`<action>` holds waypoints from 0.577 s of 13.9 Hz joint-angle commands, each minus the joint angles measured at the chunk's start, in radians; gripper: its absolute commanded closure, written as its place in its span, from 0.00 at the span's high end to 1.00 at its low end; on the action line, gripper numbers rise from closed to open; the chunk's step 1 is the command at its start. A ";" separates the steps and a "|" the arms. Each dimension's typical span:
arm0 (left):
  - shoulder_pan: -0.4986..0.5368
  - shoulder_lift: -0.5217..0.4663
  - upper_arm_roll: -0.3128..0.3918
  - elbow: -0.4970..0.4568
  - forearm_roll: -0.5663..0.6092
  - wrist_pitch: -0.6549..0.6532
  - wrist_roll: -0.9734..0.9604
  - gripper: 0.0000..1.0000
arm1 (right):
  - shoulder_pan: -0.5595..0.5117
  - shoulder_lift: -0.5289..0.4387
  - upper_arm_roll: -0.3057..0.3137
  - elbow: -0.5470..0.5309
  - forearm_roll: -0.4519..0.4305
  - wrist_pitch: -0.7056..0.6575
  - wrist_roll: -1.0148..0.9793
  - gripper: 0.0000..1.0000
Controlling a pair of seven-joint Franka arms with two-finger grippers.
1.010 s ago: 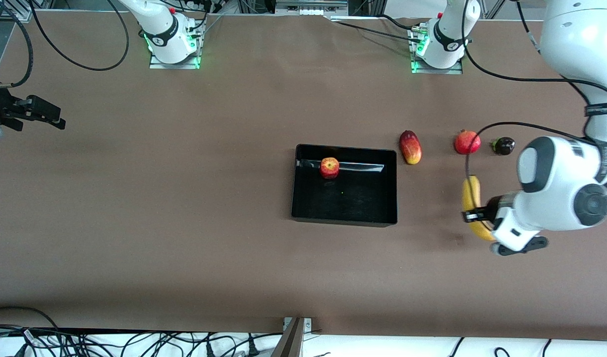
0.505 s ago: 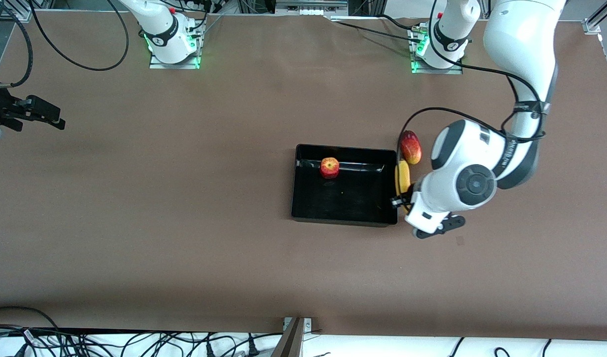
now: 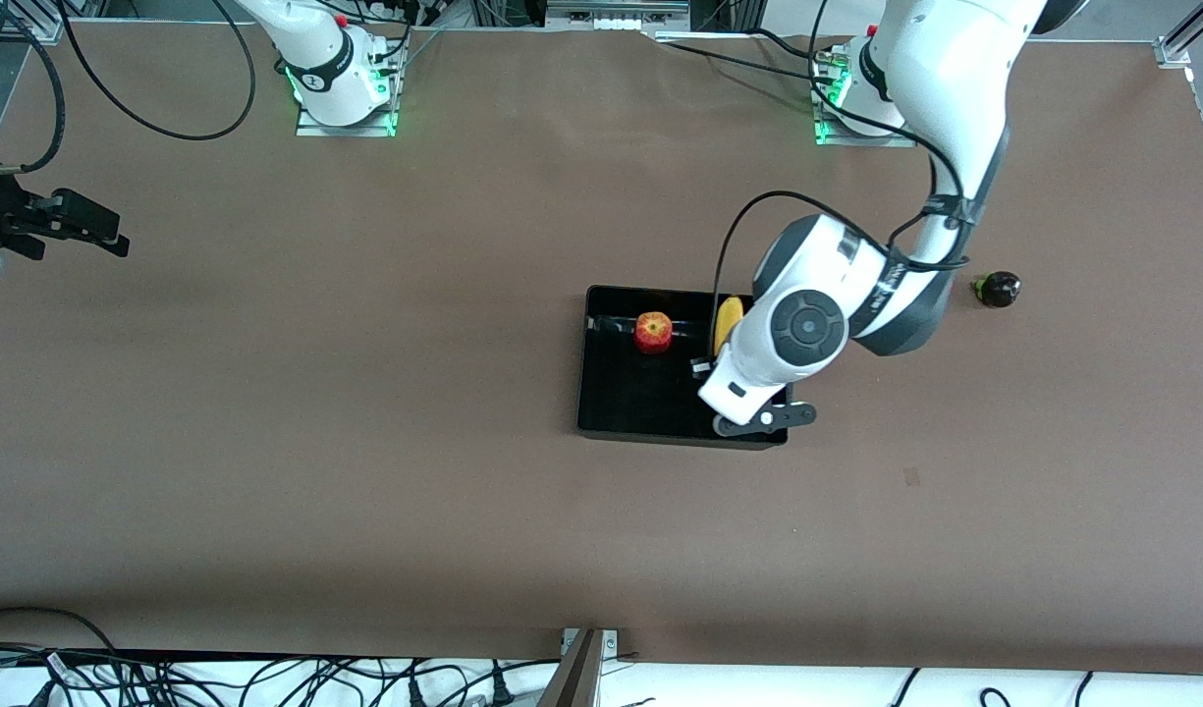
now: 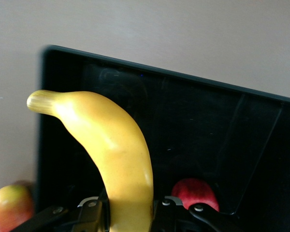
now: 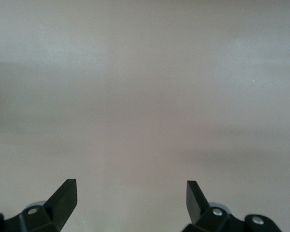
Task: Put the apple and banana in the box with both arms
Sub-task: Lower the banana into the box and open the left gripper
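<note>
From the front, the left end effector (image 3: 707,365) hangs over the box (image 3: 621,412) at its left-arm end, pinching the banana (image 3: 727,322), while the apple (image 3: 652,332) lies in the box near the wall farthest from the camera; a small dark fruit (image 3: 997,289) sits on the desk (image 3: 365,442) toward the left arm's end, and the right end effector (image 3: 95,231) waits at the right arm's end of the desk. In the left wrist view the banana (image 4: 111,154) is clamped between the fingers (image 4: 94,212) above the box (image 4: 193,125), with the apple (image 4: 195,193) in the box. In the right wrist view the right end effector (image 5: 130,198) is spread wide over bare desk (image 5: 145,96).
</note>
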 commanded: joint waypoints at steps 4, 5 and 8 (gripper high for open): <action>-0.030 0.081 0.008 -0.021 0.004 0.102 0.008 0.00 | -0.007 -0.004 0.005 0.011 0.003 -0.013 0.014 1.00; -0.028 0.081 0.008 -0.038 0.004 0.120 0.012 0.00 | -0.007 -0.004 0.005 0.011 0.003 -0.013 0.014 1.00; -0.027 0.081 0.014 -0.073 0.004 0.177 0.012 0.00 | -0.007 -0.004 0.005 0.011 0.003 -0.013 0.014 1.00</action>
